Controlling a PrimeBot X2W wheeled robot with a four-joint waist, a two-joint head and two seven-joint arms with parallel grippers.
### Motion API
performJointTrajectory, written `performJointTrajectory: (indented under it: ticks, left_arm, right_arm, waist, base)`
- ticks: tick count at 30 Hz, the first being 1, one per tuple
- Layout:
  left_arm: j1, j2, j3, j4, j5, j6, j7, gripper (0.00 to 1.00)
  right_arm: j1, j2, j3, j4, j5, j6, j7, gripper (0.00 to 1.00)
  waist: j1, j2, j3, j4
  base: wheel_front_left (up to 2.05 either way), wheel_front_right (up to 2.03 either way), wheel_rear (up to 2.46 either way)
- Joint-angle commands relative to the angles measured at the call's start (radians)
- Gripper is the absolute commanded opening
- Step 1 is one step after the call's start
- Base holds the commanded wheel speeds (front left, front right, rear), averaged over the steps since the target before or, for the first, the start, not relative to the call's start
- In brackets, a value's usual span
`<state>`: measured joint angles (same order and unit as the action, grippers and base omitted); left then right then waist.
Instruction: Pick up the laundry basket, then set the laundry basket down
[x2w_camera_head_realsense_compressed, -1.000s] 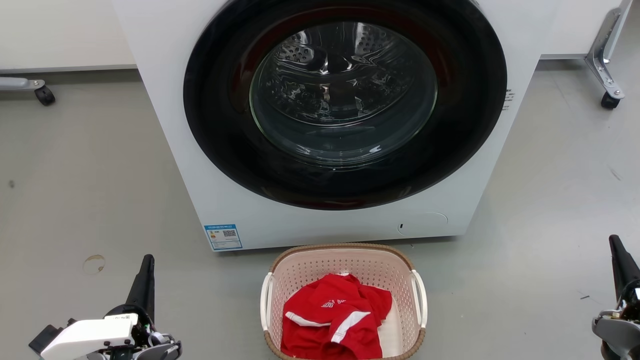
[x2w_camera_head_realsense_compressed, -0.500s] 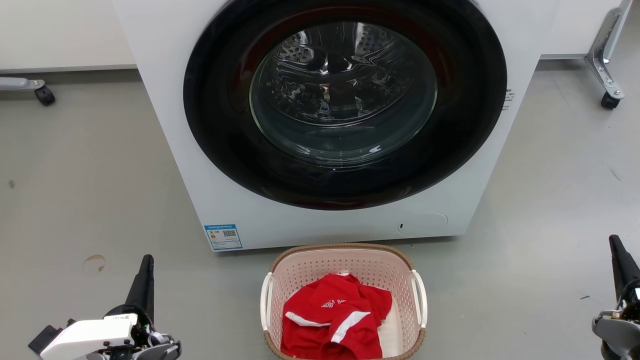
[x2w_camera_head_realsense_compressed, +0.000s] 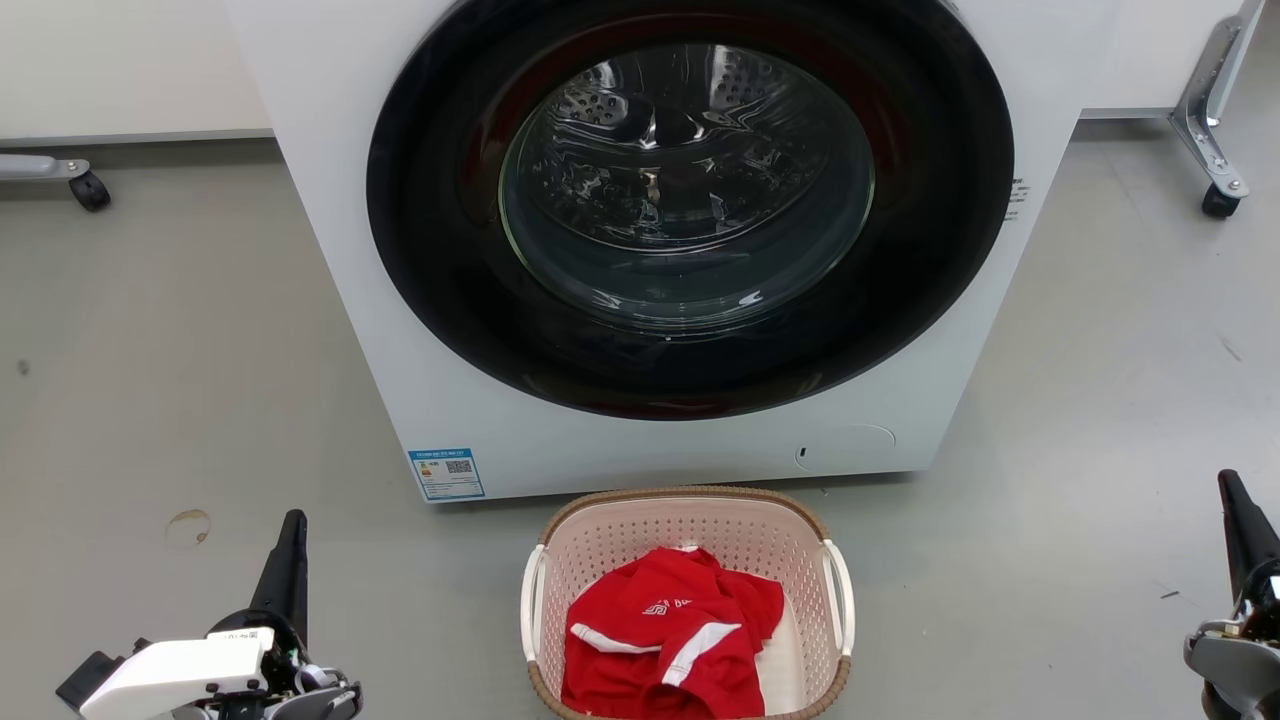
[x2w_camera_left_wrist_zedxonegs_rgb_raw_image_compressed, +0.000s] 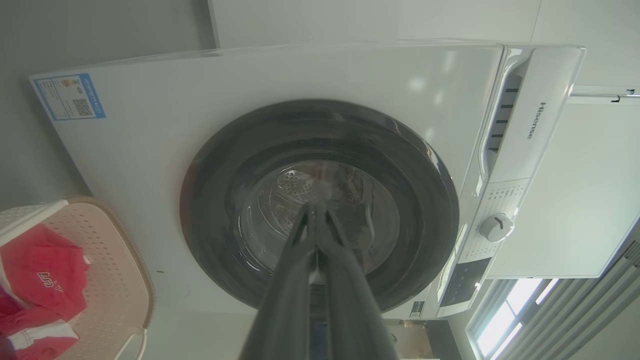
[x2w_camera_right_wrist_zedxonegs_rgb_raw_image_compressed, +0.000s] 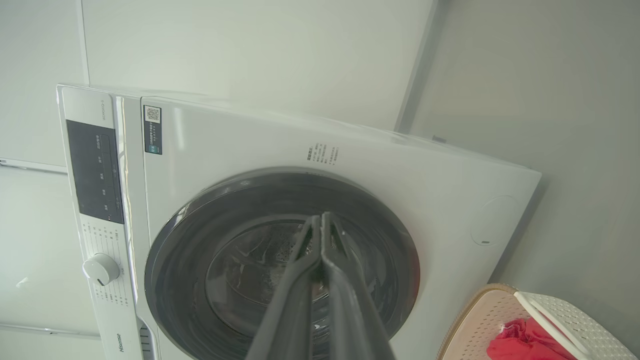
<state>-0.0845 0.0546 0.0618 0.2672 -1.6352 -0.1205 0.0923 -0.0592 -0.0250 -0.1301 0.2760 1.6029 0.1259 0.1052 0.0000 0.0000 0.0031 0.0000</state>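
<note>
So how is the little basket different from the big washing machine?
The laundry basket is much smaller than the washer. The basket is pinkish-cream with holes; the washer is smooth white with a dark round door. The basket holds red clothing; the washer's drum looks empty. Both stand on the floor.

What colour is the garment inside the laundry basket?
The garment is red with white stripes; head view shows best.

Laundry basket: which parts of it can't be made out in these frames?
- Head view: the laundry basket has its near rim cut off by the bottom edge.
- Head view: most of its floor is hidden under the red garment.
- Left wrist view: the left and bottom edges cut off much of it.
- Right wrist view: the bottom and right edges cut off most of it.
</note>
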Motion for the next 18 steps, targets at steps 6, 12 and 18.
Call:
performJointTrajectory:
  ticks: [6, 12, 18]
  left_arm:
    - [-0.022, 0.009, 0.034, -0.023, 0.012, -0.01, 0.006, 0.0]
    - [-0.022, 0.008, 0.035, -0.023, 0.013, -0.01, 0.007, 0.0]
    - [-0.022, 0.007, 0.037, -0.023, 0.014, -0.01, 0.009, 0.0]
  right_arm:
    - [-0.049, -0.025, 0.016, -0.031, 0.006, 0.005, 0.008, 0.0]
    - [-0.049, -0.025, 0.016, -0.031, 0.006, 0.005, 0.008, 0.0]
    - [-0.049, -0.025, 0.016, -0.031, 0.006, 0.005, 0.008, 0.0]
  waist:
    - [0.0, 0.0, 0.0, 0.0]
    - [0.0, 0.0, 0.0, 0.0]
    - [0.0, 0.0, 0.0, 0.0]
  base:
    - [0.0, 0.0, 0.0]
    - [0.0, 0.0, 0.0]
    - [0.0, 0.0, 0.0]
